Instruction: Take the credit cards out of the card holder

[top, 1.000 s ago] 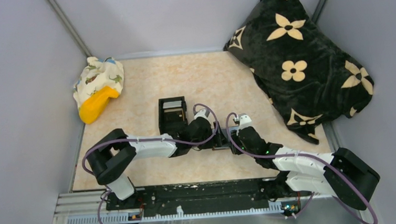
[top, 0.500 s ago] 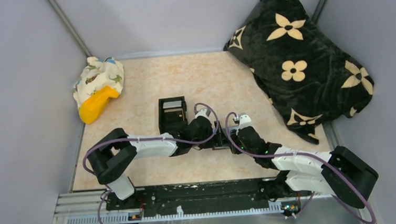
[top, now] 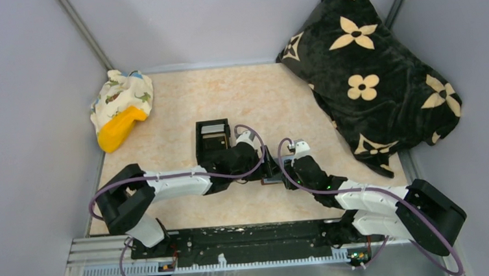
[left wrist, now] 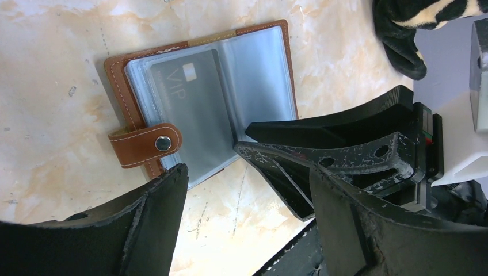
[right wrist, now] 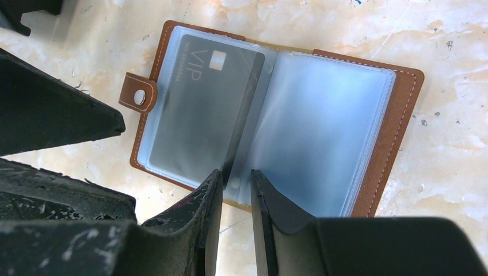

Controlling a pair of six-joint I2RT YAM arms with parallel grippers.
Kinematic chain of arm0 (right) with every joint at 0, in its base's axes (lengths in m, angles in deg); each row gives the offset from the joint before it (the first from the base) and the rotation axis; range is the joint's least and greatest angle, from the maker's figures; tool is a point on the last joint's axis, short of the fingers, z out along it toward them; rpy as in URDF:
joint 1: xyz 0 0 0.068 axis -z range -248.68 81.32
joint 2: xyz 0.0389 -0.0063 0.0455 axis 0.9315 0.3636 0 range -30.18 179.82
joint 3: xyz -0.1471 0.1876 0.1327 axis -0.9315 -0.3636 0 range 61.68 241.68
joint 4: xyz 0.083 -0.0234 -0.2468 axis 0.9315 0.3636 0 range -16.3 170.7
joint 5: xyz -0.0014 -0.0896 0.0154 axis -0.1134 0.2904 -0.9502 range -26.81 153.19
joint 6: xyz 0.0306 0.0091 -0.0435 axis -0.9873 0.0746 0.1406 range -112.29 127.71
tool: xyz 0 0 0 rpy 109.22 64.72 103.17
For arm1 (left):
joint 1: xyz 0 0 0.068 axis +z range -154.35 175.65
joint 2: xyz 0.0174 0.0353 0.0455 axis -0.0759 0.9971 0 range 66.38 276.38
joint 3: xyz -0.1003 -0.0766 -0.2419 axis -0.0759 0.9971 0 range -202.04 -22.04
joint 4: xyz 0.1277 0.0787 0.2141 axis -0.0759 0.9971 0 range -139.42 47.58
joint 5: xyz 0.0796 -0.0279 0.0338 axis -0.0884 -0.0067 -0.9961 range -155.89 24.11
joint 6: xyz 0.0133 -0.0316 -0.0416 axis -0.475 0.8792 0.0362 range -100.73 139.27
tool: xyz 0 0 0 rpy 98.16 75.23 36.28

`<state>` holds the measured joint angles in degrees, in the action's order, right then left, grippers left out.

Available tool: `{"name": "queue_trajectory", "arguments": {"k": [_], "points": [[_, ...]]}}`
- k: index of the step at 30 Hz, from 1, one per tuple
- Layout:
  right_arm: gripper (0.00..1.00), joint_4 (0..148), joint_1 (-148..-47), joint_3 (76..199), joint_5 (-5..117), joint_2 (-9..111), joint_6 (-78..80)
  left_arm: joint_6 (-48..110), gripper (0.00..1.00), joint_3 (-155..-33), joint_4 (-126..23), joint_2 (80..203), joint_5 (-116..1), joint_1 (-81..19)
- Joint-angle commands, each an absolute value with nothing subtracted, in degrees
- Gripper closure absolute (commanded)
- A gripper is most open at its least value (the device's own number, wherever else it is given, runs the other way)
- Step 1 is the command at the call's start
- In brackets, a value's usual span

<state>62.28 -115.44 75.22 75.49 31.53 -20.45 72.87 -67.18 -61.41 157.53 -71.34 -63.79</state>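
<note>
Beige marbled tabletop (top: 278, 96) from above showed two arms (top: 173, 180) meeting at its middle. From the left wrist, one reddish-brown leather card holder (left wrist: 133, 86) lay open flat there, one grey card (left wrist: 190, 109) printed "VIP" sleeved inside; the left gripper (left wrist: 247, 172) gaped wide, holding nothing. From the right wrist, the right gripper (right wrist: 236, 175) stood nearly closed at the holder's fold, grip unclear.

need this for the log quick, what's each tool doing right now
Left tool: open wide, holding nothing.
Right tool: nearly closed, fingers slightly apart over the card holder's fold.
</note>
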Motion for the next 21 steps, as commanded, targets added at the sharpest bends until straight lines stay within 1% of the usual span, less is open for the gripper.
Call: {"name": "queue_trajectory", "arguments": {"k": [1,14,21], "points": [[0.75,62.1,-116.1,74.8,75.0,32.4,-20.9,73.6,0.17,-67.5,-62.4,158.4,-70.3,-64.0],[0.75,62.7,-116.0,75.0,75.3,32.1,-20.9,76.1,0.17,-65.4,-64.9,162.4,-67.9,-64.1],[0.75,62.7,-116.0,74.9,75.0,31.9,-20.8,75.9,0.17,-66.8,-65.2,165.0,-67.8,-64.1]]}}
